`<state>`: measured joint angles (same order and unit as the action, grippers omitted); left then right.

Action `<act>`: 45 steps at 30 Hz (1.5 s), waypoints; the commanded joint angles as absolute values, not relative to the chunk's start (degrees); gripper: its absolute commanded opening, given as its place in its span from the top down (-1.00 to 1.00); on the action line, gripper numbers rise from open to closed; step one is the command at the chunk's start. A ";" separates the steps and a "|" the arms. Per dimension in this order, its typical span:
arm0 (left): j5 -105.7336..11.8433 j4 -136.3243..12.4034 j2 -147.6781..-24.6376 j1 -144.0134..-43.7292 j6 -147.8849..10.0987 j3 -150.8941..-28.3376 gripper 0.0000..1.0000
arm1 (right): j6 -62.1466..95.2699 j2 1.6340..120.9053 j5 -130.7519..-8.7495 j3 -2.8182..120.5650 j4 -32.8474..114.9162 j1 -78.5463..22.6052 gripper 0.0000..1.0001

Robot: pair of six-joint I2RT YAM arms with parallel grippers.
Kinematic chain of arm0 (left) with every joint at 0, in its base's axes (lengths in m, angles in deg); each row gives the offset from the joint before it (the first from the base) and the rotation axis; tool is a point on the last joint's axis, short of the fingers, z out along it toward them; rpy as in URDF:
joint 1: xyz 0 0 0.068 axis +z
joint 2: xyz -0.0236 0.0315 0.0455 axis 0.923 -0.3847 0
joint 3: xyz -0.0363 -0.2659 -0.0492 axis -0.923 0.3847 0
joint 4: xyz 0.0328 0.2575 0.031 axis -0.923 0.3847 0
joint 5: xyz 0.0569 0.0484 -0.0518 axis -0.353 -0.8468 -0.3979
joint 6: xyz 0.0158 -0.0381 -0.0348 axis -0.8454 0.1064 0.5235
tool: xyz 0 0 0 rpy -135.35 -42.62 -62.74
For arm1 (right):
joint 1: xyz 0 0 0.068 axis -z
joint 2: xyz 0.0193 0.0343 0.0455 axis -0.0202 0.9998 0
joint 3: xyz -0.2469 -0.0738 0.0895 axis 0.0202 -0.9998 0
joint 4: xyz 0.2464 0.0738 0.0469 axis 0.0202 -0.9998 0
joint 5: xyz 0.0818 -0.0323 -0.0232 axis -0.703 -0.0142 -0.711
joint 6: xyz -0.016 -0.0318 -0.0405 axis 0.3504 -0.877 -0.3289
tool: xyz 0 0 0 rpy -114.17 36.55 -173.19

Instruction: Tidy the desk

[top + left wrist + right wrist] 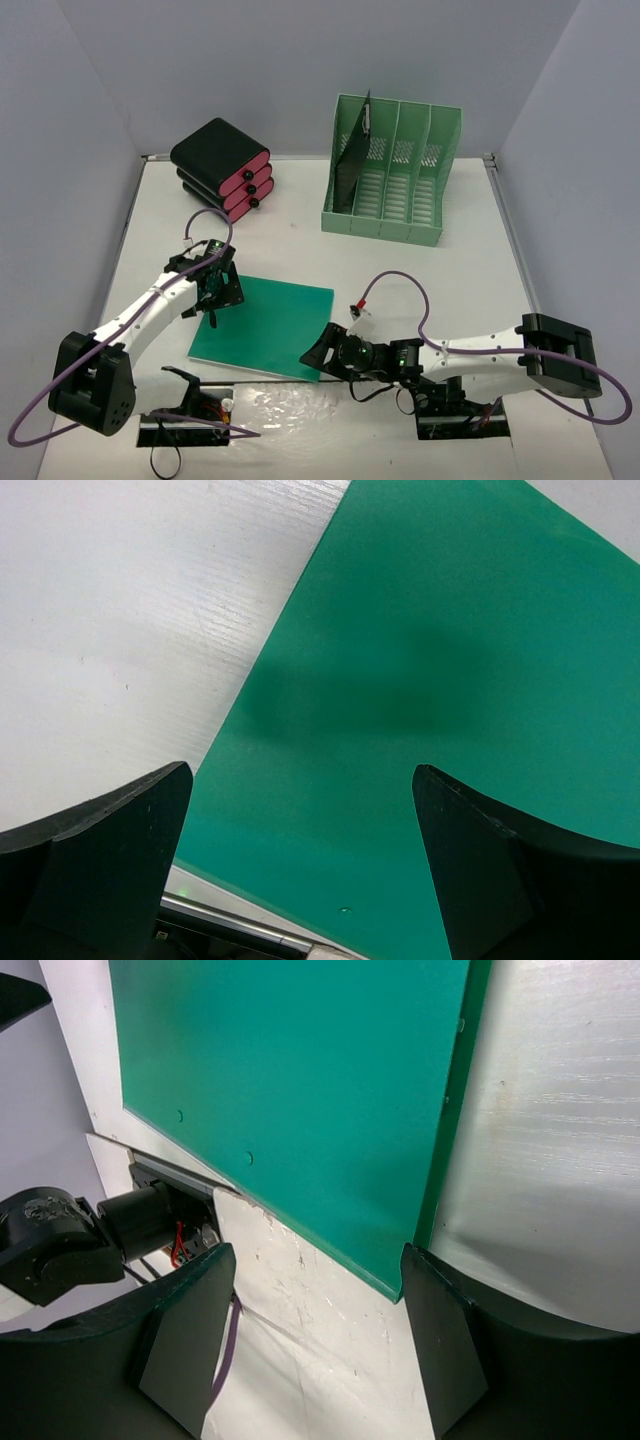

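Observation:
A flat green folder (265, 325) lies on the white desk (450, 290) near the front. My left gripper (213, 292) hovers over the folder's left edge, open, with nothing between its fingers. The left wrist view shows the green folder (430, 680) and the bare desk (120, 630) below the left gripper (300, 775). My right gripper (322, 352) sits low at the folder's near right corner. It is open, and the right wrist view has the right gripper (318, 1255) with the green folder's (300, 1090) corner just inside its right finger (440, 1330).
A mint-green file rack (400, 185) stands at the back right with a black folder (352, 155) upright in its leftmost slot. A stack of black and pink cases (225, 165) sits at the back left. Metal rails edge the desk, and both arm bases sit at the near edge.

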<state>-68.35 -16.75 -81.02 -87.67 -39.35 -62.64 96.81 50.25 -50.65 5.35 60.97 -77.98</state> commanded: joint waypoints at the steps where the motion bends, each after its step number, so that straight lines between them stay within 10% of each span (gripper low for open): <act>1: -69.28 -17.76 -81.33 -87.94 -38.81 -64.64 -0.81 | 98.08 49.40 -47.58 5.77 61.17 -78.21 -0.29; 32: -69.01 -18.20 -81.93 -88.01 -39.87 -64.31 -0.81 | 98.15 61.94 -51.18 3.89 76.20 -78.21 -0.19; 38: -68.86 -18.45 -82.10 -88.03 -39.96 -63.94 -0.82 | 98.59 65.26 -51.88 3.38 79.73 -78.21 0.14; 45: -69.22 -18.28 -81.61 -88.03 -40.46 -64.56 -0.81 | 98.20 67.02 -52.35 3.89 80.83 -78.21 0.99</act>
<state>-68.33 -17.90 -82.21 -87.67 -39.60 -62.64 98.89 66.25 -52.96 3.56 80.54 -78.02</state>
